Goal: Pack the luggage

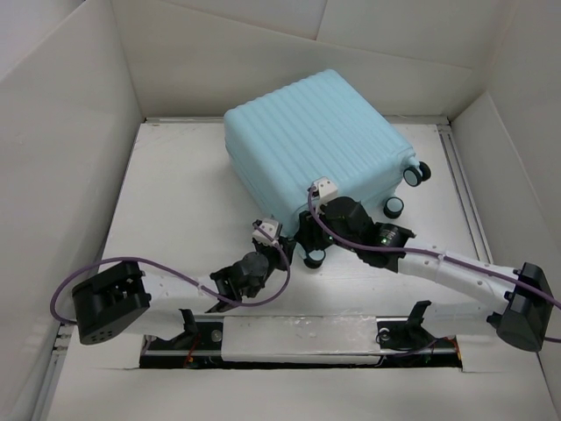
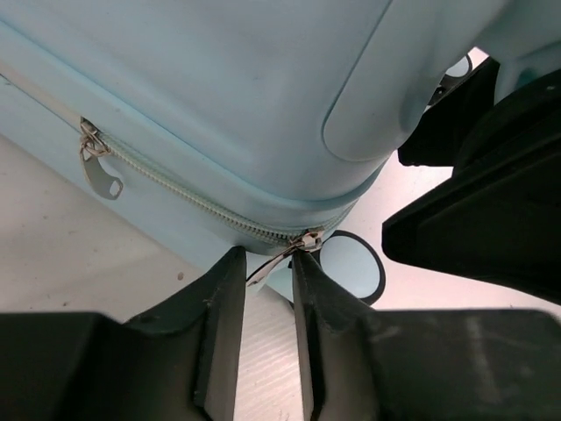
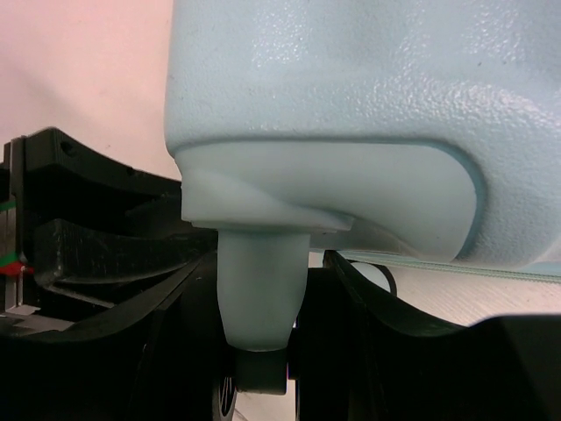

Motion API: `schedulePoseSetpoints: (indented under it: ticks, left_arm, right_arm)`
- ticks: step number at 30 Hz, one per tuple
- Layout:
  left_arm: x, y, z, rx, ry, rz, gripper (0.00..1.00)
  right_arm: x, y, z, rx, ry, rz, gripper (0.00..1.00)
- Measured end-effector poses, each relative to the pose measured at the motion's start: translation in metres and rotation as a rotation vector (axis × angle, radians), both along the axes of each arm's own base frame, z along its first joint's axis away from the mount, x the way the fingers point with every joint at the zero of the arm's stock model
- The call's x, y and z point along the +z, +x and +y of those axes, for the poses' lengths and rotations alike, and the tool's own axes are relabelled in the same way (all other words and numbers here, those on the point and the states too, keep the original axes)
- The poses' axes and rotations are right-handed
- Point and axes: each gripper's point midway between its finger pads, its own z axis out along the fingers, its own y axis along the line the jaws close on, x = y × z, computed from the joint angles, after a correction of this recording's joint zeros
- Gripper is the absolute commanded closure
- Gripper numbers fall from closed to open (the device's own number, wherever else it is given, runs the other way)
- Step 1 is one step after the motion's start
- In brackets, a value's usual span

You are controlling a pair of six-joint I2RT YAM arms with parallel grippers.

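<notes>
Heads up: the luggage (image 1: 311,145) lies flat toward the far side of the tabletop (image 1: 175,210). Your left hand (image 2: 269,307) is down to a narrow gap with the zipper pull (image 2: 279,259) slanting through it, but I can't tell if it's actually pinched, so a tug now could let that thin tab slip out. Your right hand (image 3: 259,298) looks clamped on the wheel post (image 3: 260,263) at that same corner, which steadies the case but, with the caster (image 2: 351,267) right beside the pull, crowds the zip's way round; a second pull (image 2: 98,171) hangs well apart.
</notes>
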Motion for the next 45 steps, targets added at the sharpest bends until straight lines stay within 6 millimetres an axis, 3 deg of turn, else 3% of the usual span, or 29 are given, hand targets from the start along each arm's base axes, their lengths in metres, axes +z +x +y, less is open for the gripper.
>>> schedulePoseSetpoints:
  ticks: [5, 12, 16, 19, 23, 25, 27, 32, 34, 35, 37, 39, 45]
  left_arm:
    - [-0.003, 0.001, -0.003, -0.002, 0.025, -0.018, 1.00]
    - [-0.002, 0.001, -0.003, -0.005, 0.041, -0.030, 1.00]
    - [0.013, -0.002, 0.001, -0.014, 0.010, -0.040, 1.00]
    - [0.020, -0.004, 0.009, -0.006, -0.012, -0.041, 1.00]
    - [0.049, 0.021, 0.045, 0.167, -0.084, -0.089, 1.00]
    - [0.051, 0.030, 0.059, 0.235, -0.089, -0.090, 1.00]
    - [0.040, 0.036, 0.070, 0.282, -0.061, -0.066, 1.00]
    - [0.033, 0.026, 0.060, 0.176, -0.086, -0.038, 1.00]
    - [0.033, 0.014, 0.047, 0.091, -0.105, -0.033, 0.85]
    - [0.034, 0.007, 0.038, 0.040, -0.114, -0.030, 0.66]
    - [0.035, -0.009, 0.019, -0.068, -0.125, -0.021, 0.50]
    - [0.033, -0.016, 0.009, -0.128, -0.128, -0.011, 0.43]
    - [0.015, -0.019, -0.013, -0.205, -0.070, 0.028, 0.43]
  right_arm:
    - [0.000, 0.000, 0.000, -0.007, 0.033, -0.015, 1.00]
    - [0.000, 0.002, 0.001, -0.014, 0.040, -0.023, 1.00]
    - [0.001, 0.002, 0.004, -0.017, 0.056, -0.030, 1.00]
    - [0.001, 0.002, 0.004, -0.022, 0.062, -0.031, 1.00]
    - [0.000, 0.002, 0.003, -0.027, 0.070, -0.037, 1.00]
    - [0.000, 0.001, 0.002, -0.028, 0.071, -0.039, 1.00]
    - [0.000, 0.000, 0.002, -0.029, 0.071, -0.042, 1.00]
    - [0.001, -0.001, 0.000, -0.028, 0.070, -0.041, 1.00]
    - [0.001, -0.001, 0.000, -0.028, 0.070, -0.041, 1.00]
    - [0.001, -0.001, 0.000, -0.028, 0.070, -0.041, 1.00]
    - [0.001, -0.002, 0.000, -0.028, 0.070, -0.041, 1.00]
    - [0.001, -0.001, 0.000, -0.028, 0.070, -0.041, 1.00]
    - [0.001, -0.002, 0.000, -0.027, 0.068, -0.039, 1.00]
